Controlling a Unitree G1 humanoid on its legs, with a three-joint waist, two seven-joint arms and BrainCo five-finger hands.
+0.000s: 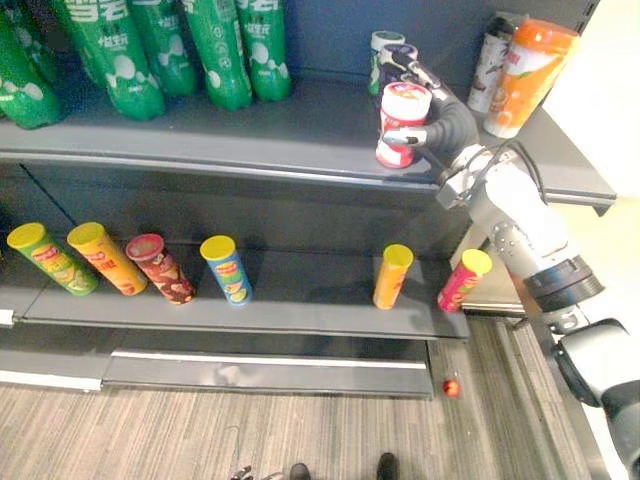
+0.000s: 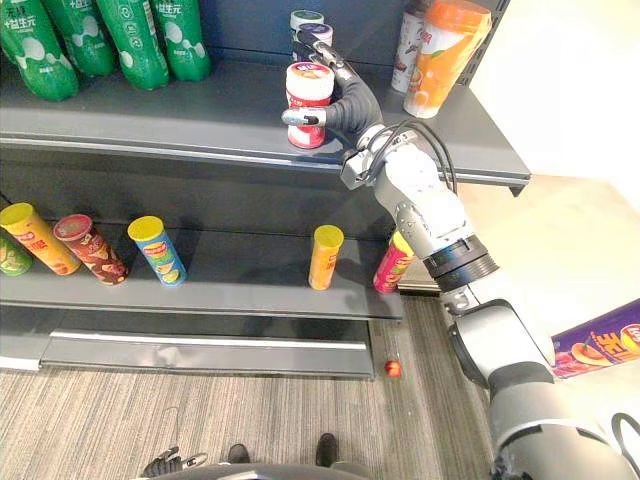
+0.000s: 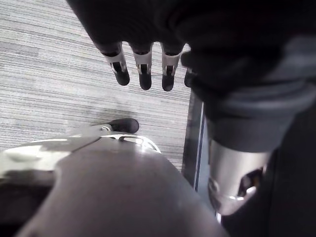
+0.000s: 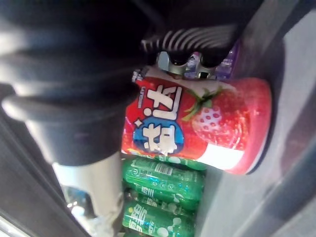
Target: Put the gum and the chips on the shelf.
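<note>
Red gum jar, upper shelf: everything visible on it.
The gum jar is a squat red cylinder, plastic-looking, with a white band round its top and a strawberry picture on its label. It stands upright near the front edge of the upper shelf, lid on. The right hand curls round it, thumb across its front, fingers behind.

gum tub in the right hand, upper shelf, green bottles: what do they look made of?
Gum tub: likely plastic, with a glossy red printed wrap and highlights along its side; the right hand is curled round it. Upper shelf: looks like painted sheet metal, matte dark grey, with a thin folded front edge. Green bottles: probably translucent green plastic, shiny, with printed labels.
</note>
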